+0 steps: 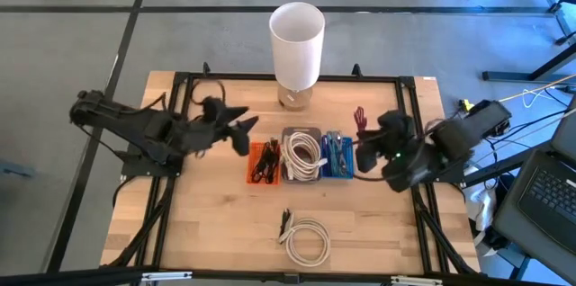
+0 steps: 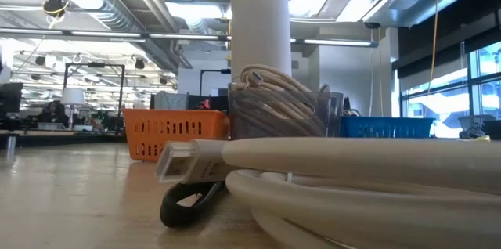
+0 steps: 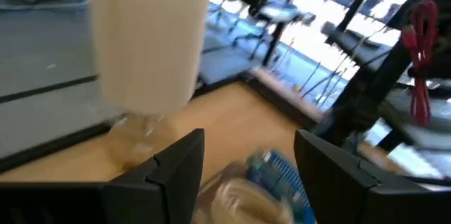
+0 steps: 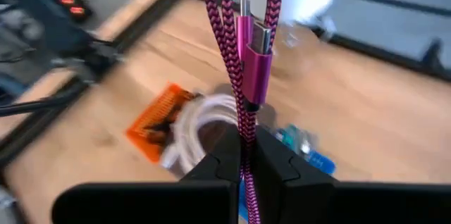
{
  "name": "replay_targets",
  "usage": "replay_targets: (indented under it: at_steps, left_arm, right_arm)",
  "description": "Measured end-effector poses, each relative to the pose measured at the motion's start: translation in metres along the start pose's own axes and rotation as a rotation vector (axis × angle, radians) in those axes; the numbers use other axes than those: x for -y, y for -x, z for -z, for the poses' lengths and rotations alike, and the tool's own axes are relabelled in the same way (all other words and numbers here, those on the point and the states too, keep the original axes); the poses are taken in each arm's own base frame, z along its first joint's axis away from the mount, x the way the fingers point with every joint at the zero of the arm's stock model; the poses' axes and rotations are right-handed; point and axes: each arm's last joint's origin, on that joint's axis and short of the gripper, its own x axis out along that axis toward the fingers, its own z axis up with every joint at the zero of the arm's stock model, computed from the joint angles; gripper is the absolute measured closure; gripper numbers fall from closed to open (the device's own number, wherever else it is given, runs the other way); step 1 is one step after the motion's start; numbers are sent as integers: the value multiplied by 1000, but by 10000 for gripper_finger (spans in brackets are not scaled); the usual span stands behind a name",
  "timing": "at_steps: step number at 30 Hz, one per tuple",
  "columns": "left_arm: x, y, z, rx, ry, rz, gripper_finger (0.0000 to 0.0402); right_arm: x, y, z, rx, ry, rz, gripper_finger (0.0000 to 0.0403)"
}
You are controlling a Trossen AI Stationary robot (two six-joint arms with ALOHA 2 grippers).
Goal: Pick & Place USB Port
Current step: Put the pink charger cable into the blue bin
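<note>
Right gripper (image 4: pixel 243 155): clamped on a pink braided cable (image 4: pixel 248 55), just right of the blue bin (image 1: pixel 337 156)
Left gripper (image 3: pixel 248 155): fingers half open, holding nothing, just left of the orange bin (image 1: pixel 263 162)
White cable (image 1: pixel 306 239): coiled near the bench's front edge
Lamp (image 1: pixel 296 41): at the back edge
</note>
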Motion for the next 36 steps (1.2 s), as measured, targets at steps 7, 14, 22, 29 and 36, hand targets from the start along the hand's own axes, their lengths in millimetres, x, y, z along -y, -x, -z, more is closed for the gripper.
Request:
replay_targets:
  at_steps: [7,14,22,29,36]
  left_arm:
    - [-15,27,24,-10,36,-145,190]
    - [-19,32,30,-20,85,-169,190]
    - [-19,32,30,-25,92,-167,190]
    - [-18,32,31,-35,102,-161,190]
    - [-18,32,31,-39,105,-158,190]
  right_arm:
    - [21,-42,55,-91,-146,68,388]
    - [49,-78,80,-177,-316,-12,389]
    - [66,-133,103,-280,-367,-2,389]
    - [80,-169,111,-300,-366,36,389]
    - [86,-193,116,-357,-332,55,389]
